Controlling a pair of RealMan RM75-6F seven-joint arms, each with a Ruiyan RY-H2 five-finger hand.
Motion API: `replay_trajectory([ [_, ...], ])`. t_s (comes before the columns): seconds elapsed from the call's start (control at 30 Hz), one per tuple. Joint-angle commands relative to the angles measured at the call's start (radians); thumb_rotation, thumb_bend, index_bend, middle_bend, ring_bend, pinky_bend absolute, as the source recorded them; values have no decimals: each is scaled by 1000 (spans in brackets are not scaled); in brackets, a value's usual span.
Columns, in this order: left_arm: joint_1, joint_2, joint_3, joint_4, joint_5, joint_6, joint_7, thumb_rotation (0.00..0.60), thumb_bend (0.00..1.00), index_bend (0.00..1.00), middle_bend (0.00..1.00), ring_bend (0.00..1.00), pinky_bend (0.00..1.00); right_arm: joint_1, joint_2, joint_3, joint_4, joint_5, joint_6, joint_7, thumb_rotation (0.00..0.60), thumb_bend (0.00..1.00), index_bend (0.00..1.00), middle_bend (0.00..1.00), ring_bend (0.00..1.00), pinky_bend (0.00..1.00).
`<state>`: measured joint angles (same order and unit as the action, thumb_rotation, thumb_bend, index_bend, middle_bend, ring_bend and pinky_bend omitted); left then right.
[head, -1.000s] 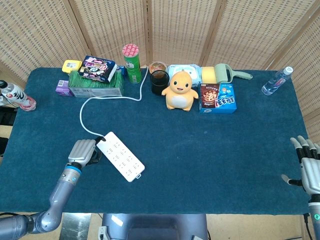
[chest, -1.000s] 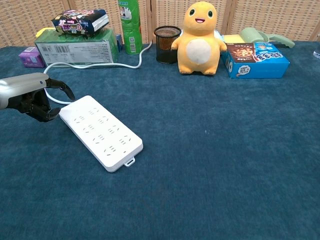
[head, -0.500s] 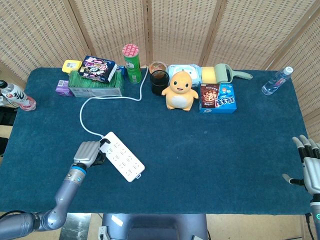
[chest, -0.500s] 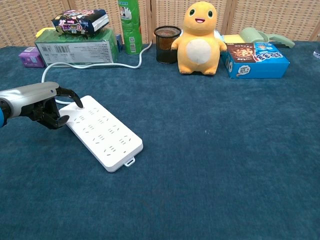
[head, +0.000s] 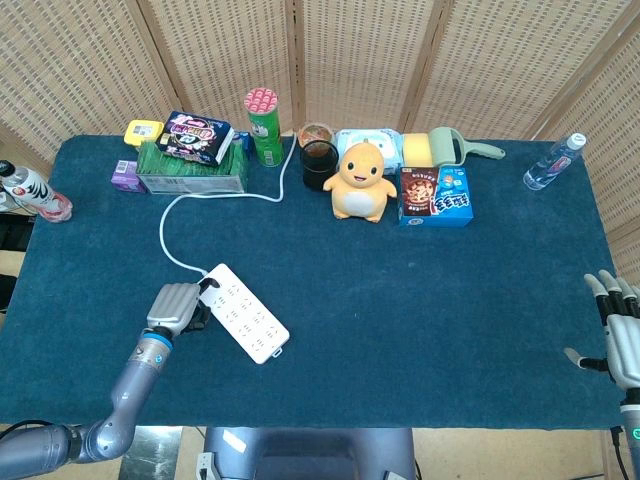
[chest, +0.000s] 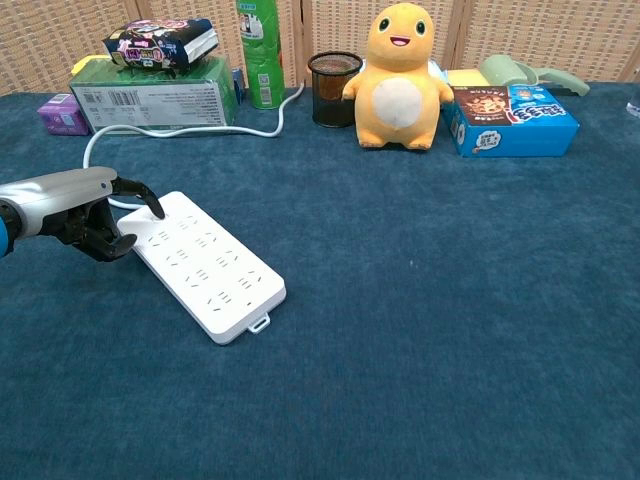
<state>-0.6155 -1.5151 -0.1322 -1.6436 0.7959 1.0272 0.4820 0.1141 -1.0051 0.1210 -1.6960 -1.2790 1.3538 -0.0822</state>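
1. Left hand (chest: 85, 208) sits low on the blue cloth at the cord end of the white power strip (chest: 205, 263), fingers curled, with one fingertip resting on the strip's top face near that end — whether it truly grips the strip, the views do not settle.
2. Right hand (head: 618, 335) hovers at the table's far right edge in the head view, fingers spread and nothing in them; it is well apart from everything else.
3. White power strip lies flat and diagonal on the cloth, its cord end toward the left hand and its other end pointing toward the table's near edge.
4. Its white cable (head: 170, 222) loops away across the cloth to the back row, running past the green box (head: 190, 172) toward the green tube can (head: 264, 127).
5. A dark snack bag (head: 196, 137) lies on top of the green box.
6. Further along the back row — a dark mesh cup (head: 319, 164), the orange plush toy (head: 362, 181) just beside it, and a blue cookie box (head: 436, 196).
7. A clear water bottle (head: 553, 162) stands near the back right corner.
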Motion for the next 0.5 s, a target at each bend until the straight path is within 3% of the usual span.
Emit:
replay_trajectory([
  [0.03,-2,0,2,1,-4,3,2,600,567,240,1000,1000,1000,-1,0,0,0,0,1,1,600,0,53,27,18,0],
  [0.5,-11,4,9,4,-29,1,3,600,563,240,1000,1000,1000,-1,1,-1,1,1,2,1,600,0,54,27,18,0],
])
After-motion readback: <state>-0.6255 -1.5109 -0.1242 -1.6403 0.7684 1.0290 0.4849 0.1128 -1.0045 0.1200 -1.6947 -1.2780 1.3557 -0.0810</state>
